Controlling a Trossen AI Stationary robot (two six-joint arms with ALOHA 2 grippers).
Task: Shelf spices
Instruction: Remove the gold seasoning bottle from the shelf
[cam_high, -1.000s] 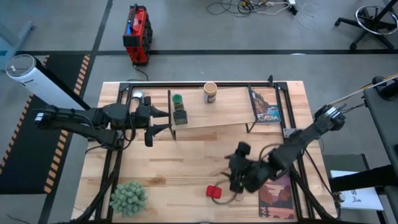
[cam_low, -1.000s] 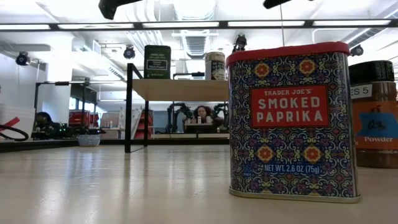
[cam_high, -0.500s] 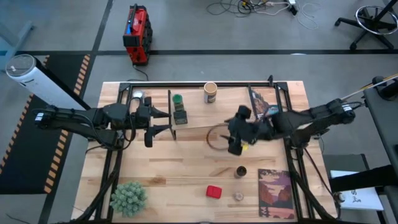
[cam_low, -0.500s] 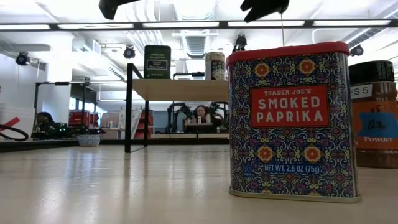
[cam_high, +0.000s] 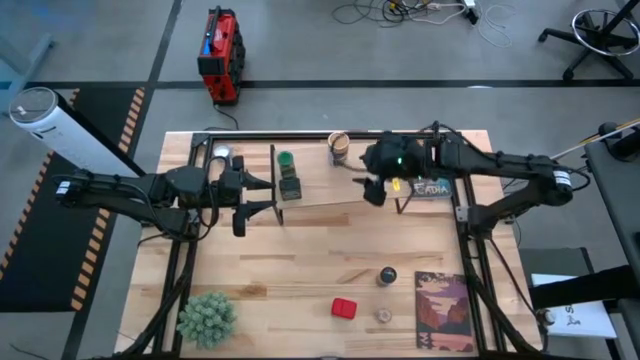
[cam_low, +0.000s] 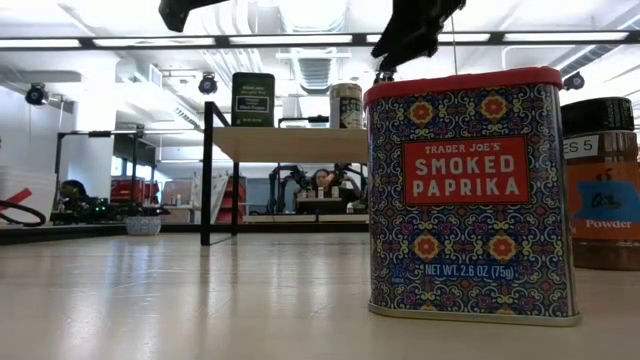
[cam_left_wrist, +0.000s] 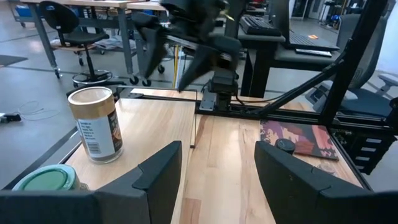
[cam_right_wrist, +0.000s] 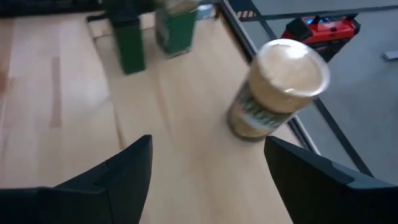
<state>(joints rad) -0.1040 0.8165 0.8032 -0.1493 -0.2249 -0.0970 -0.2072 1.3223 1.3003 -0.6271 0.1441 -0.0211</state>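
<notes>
Right tool (cam_high: 364, 185) open and empty over shelf (cam_high: 375, 180), near tan cylinder (cam_high: 338, 148), lidded.

You've got the tan cylinder (cam_high: 338, 148), green-lidded jar (cam_high: 286, 160) & dark tin (cam_high: 290, 186) upright on the shelf (cam_high: 320, 190), upper centre; red tin (cam_high: 344, 308), dark-lidded jar (cam_high: 387, 275) & small pale jar (cam_high: 383, 316) upright, lower centre on worktop (cam_high: 280, 260).

Bare pale wooden shelf board (cam_high: 318, 186) lies between the green-lidded jar (cam_high: 287, 160) and, at three o'clock, the tan cylinder (cam_high: 338, 148).
</notes>
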